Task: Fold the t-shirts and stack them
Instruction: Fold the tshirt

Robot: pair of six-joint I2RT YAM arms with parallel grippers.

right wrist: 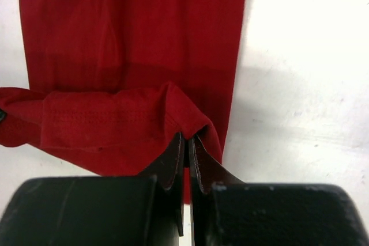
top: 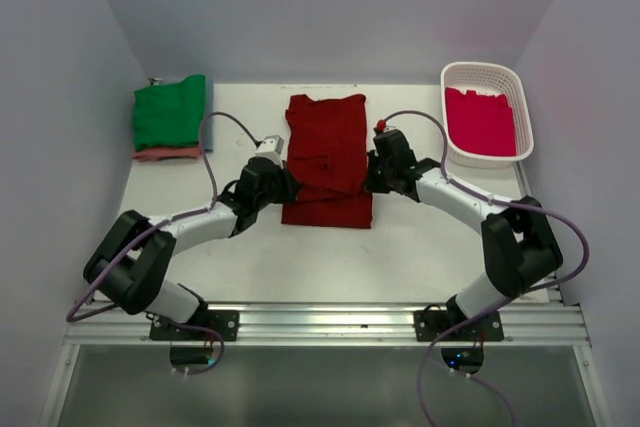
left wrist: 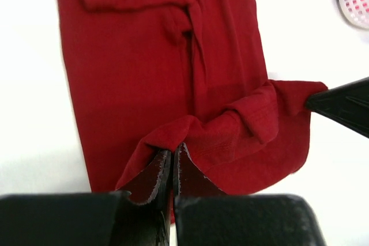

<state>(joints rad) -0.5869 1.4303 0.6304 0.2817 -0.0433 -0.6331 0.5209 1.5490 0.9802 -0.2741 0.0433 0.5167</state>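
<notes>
While the dark red t-shirt is lying on the tabletop, its near hem is being pinched at both corners: the left gripper and right gripper are each holding jaws clamped on the cloth. A green t-shirt is sitting folded far left; a crimson-pink t-shirt is lying in the white basket far right

Five t-shirts: one crimson-pink t-shirt inside the white lattice basket, one dark red t-shirt left of that basket, and three stacked far to its left: green t-shirt, salmon-pink t-shirt, bluish t-shirt. One basket. Two grippers: left gripper, right gripper.
</notes>
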